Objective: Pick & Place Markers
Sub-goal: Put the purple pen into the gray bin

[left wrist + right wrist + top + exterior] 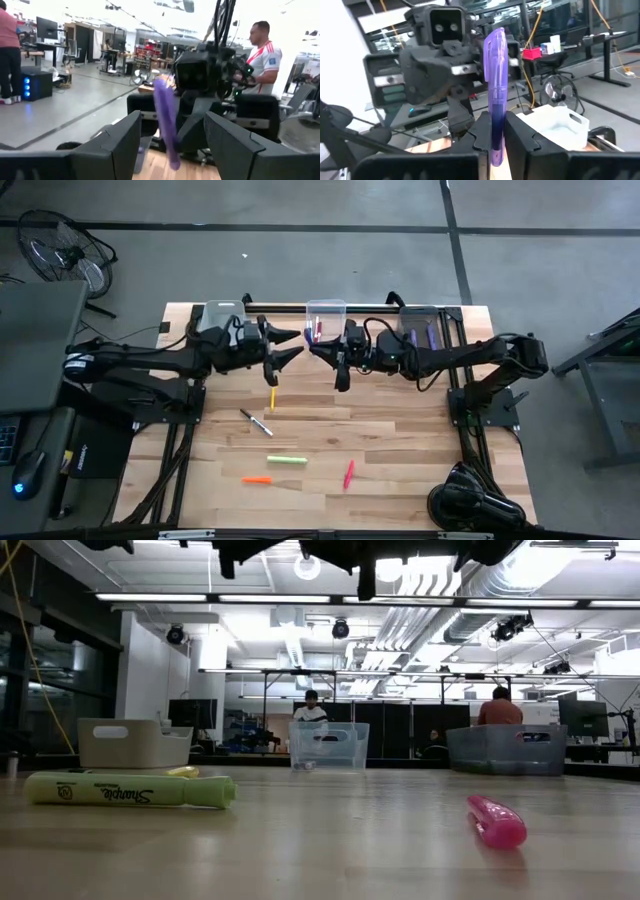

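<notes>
A purple marker (pixel 495 75) stands upright in my right gripper (pixel 495 131), which is shut on it high above the table's far middle (pixel 318 348). My left gripper (pixel 296 346) faces it from the left, open. In the left wrist view the purple marker (pixel 165 120) shows between that gripper's spread fingers, apart from them. Yellow (pixel 273 399), black-and-white (pixel 256 422), light green (pixel 286 460), orange (pixel 256 479) and pink-red (pixel 348 473) markers lie flat on the table. My right gripper pinches the purple marker's lower end (pixel 496 147) between its two fingers. The fingers come about level from the table's right side and lie across the marker. The marker stands upright, most of it above the fingers, lifted clear of the table.
Three bins stand along the far edge: a pale one (pixel 220 315) at the left, a clear one (pixel 326 312) in the middle with markers inside, a dark one (pixel 430 322) at the right. People stand in the room beyond the table.
</notes>
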Robot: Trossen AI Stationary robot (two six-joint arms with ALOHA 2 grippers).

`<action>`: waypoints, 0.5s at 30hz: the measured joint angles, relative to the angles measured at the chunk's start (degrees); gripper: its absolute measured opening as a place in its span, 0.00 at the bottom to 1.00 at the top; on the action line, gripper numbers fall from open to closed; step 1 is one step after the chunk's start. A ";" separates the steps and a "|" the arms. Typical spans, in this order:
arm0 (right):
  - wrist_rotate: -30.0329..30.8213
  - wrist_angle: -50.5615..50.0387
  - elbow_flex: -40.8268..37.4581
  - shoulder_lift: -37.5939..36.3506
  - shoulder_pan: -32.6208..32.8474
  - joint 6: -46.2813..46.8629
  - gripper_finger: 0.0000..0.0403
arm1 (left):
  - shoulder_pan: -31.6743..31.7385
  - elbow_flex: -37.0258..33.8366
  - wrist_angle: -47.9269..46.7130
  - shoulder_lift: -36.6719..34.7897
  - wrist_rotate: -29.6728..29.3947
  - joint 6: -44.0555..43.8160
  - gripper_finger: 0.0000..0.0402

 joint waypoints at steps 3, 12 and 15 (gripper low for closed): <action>-0.93 -0.23 0.01 -0.01 0.00 -0.42 0.06 | 0.02 -0.04 1.55 1.31 -0.14 -0.55 0.53; -2.41 -0.25 0.02 -0.01 0.02 -0.82 0.06 | 0.02 -0.02 6.69 5.42 -0.18 -2.54 0.53; -2.42 -0.26 -0.01 -0.01 0.02 -0.83 0.06 | 0.02 -0.03 7.45 5.92 -0.23 -2.60 0.53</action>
